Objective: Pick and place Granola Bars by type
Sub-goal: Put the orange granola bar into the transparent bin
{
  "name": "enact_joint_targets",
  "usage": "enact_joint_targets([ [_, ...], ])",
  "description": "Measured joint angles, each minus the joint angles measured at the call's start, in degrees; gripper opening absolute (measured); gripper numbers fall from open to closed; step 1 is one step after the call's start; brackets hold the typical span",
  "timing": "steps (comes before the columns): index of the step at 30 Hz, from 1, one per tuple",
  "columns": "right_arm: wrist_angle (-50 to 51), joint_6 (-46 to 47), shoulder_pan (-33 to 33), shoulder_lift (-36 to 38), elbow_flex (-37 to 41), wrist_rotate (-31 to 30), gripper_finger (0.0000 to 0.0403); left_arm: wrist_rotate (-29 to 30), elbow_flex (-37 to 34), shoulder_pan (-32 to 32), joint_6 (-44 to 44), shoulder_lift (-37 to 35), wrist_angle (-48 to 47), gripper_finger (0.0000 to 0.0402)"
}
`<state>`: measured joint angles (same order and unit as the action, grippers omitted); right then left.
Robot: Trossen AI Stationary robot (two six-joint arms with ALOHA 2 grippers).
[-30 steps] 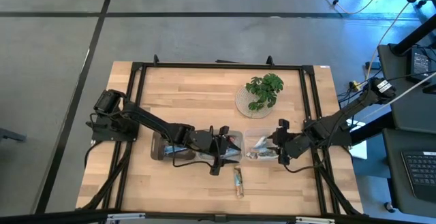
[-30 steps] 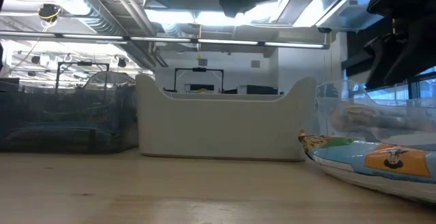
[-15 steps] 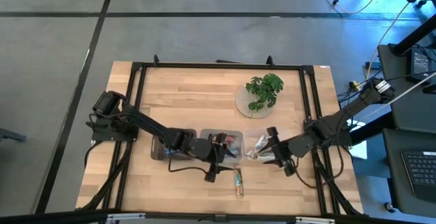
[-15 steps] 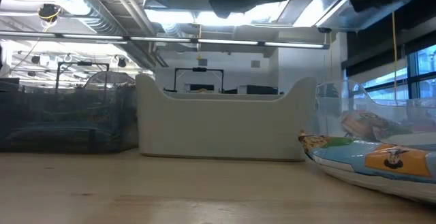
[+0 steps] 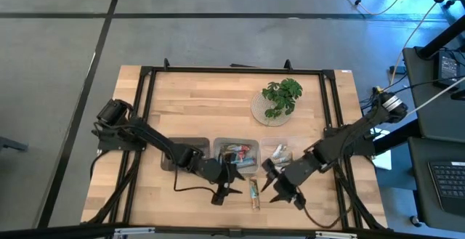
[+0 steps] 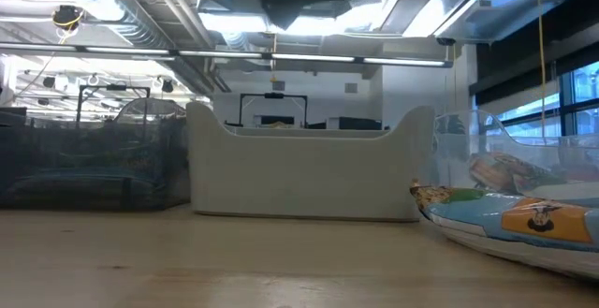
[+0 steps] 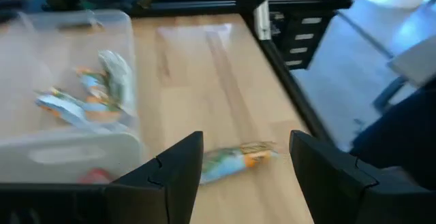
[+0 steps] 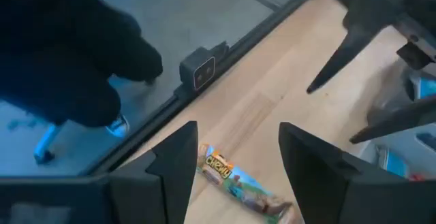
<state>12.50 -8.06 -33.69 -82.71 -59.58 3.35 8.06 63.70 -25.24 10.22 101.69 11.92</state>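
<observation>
One silvery-green granola bar (image 5: 253, 193) lies flat on the bare wood near the table's near edge, in front of the three trays. It also shows in the left wrist view (image 7: 235, 161), the right wrist view (image 8: 242, 182) and, close up, in the low view (image 6: 524, 224). My left gripper (image 5: 231, 187) is open and hovers just left of the bar, fingers either side of it in its own view (image 7: 245, 149). My right gripper (image 5: 272, 182) is open and hovers just right of the bar (image 8: 238, 139). Other bars lie in the trays.
Three small trays stand in a row: left (image 5: 182, 155), middle (image 5: 237, 154) holding blue and red bars, right (image 5: 278, 154) holding silvery-green ones (image 7: 102, 91). A leafy plant on a round plate (image 5: 280, 98) stands farther back. The two grippers face each other closely over the bar.
Both grippers have left the trays and moved toward the table's near edge, closing in on the lone bar from either side. The left came from over the middle tray, the right from over the right tray, swinging leftward. The bar has stayed where it was.
</observation>
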Motion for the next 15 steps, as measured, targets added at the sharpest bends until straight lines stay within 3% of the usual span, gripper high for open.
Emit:
enact_joint_targets([
  [6, -2.0, -6.1, 0.0, -5.5, -1.0, 0.0, 0.0208, -0.5, 0.0, -3.9, 10.4, 0.0, -4.4, 0.0212],
  [12, -2.9, -7.2, 0.2, -10.4, -1.0, -9.0, 0.0208, -0.1, 0.0, -7.4, 11.7, 0.0, -8.5, 0.0212],
  [15, -4.6, -7.3, 0.4, -12.8, -1.0, -10.3, 0.0208, 0.0, 0.0, -8.2, 11.7, 0.0, -8.5, 0.0212],
])
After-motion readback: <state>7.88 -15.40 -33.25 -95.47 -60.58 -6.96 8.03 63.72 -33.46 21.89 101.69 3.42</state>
